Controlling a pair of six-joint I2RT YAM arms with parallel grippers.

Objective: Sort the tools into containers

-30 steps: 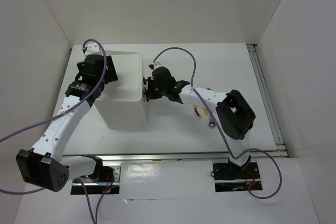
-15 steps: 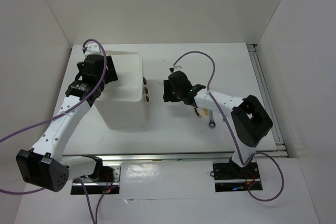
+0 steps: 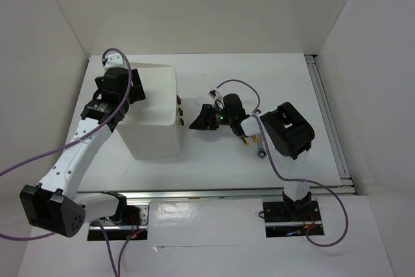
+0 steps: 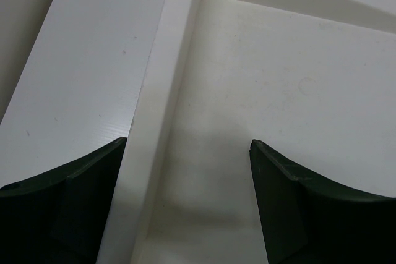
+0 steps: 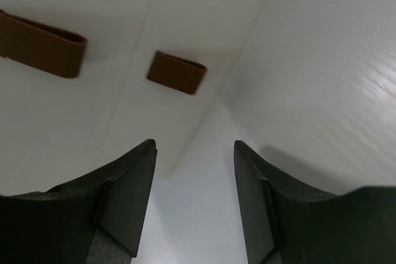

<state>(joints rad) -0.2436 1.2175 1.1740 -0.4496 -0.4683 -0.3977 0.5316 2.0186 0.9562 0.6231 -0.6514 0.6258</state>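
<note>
Though spread wide and empty, right pincer (image 3: 194, 124) just beside brown drawer handles (image 3: 182, 121).

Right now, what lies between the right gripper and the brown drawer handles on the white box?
Only bare table. In the right wrist view the right gripper, open, faces the brown drawer handles with nothing between; the top view agrees.
</note>
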